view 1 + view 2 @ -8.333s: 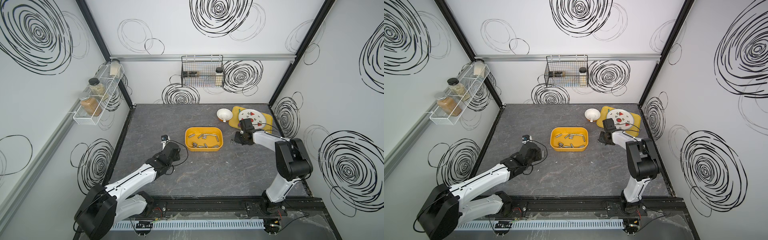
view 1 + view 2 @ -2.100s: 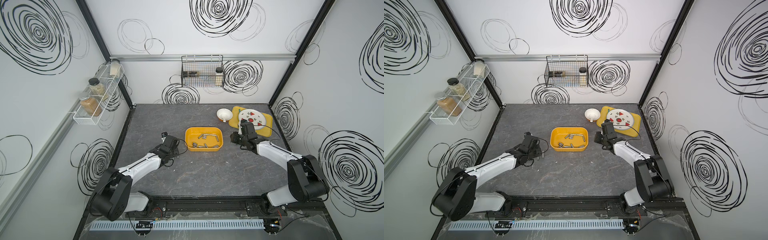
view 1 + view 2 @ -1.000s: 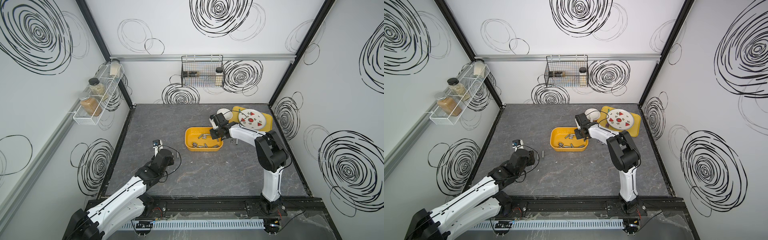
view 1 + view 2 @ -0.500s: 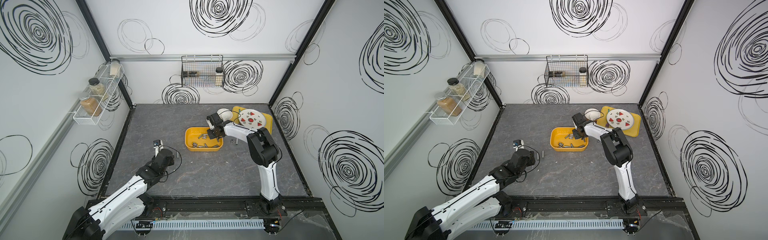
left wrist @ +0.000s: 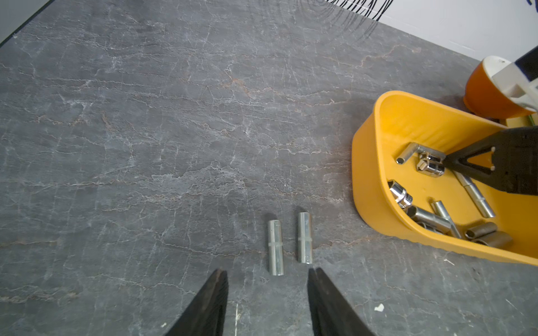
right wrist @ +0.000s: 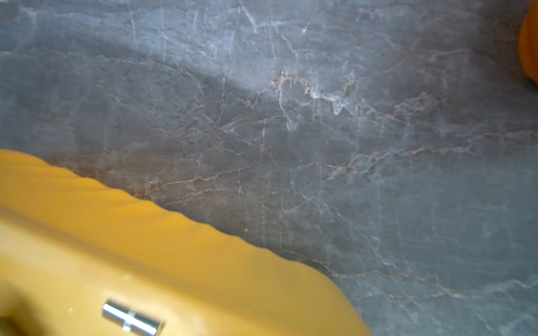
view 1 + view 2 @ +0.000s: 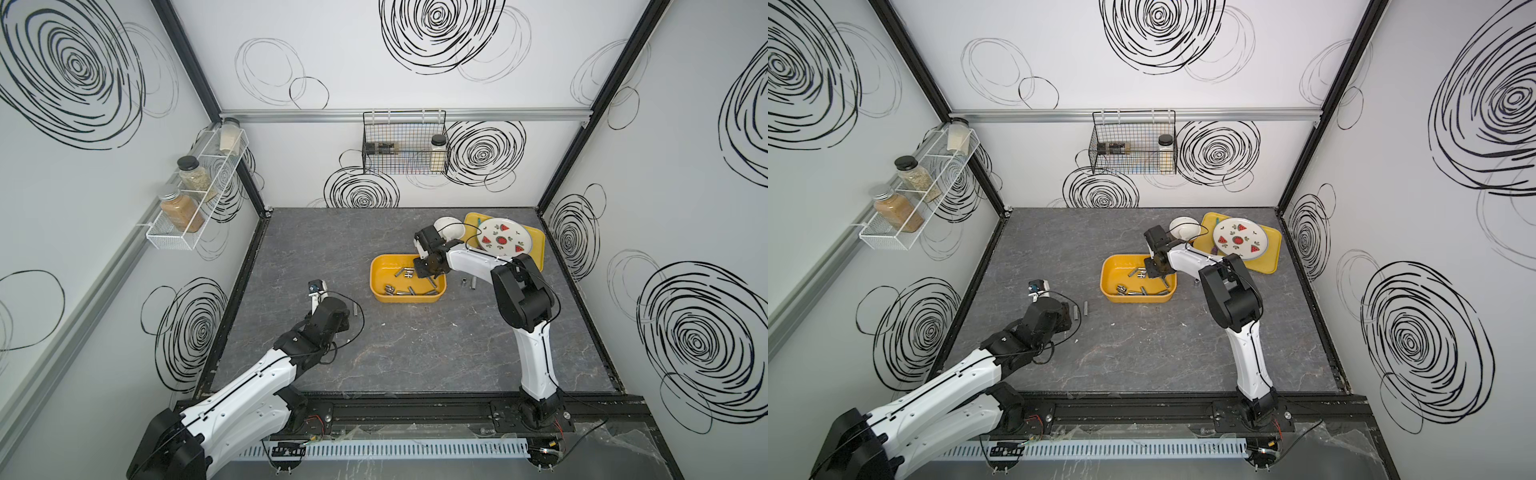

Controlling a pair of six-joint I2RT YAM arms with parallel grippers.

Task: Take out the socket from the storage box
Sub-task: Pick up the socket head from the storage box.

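Reaching into storage box [image 5: 366,174], right fingers [image 5: 454,165] closing, touching a socket [image 5: 431,166] — left fingers [image 5: 209,302] spread, well away

No text, label, brand, number or sign can be read in any view. Whatever may be marked on the sockets [image 5: 275,247] lying on the table, or on the shelf jars [image 7: 183,210], is too small or blurred to be made out.

Gray marble-look table [image 7: 415,353], several items on top.
Mid: storage box [image 7: 399,298]; 2 loose sockets [image 5: 275,247] lying just beside ea. other; bowl [image 7: 451,227] & flat yellow tray [image 7: 539,249] rear right.
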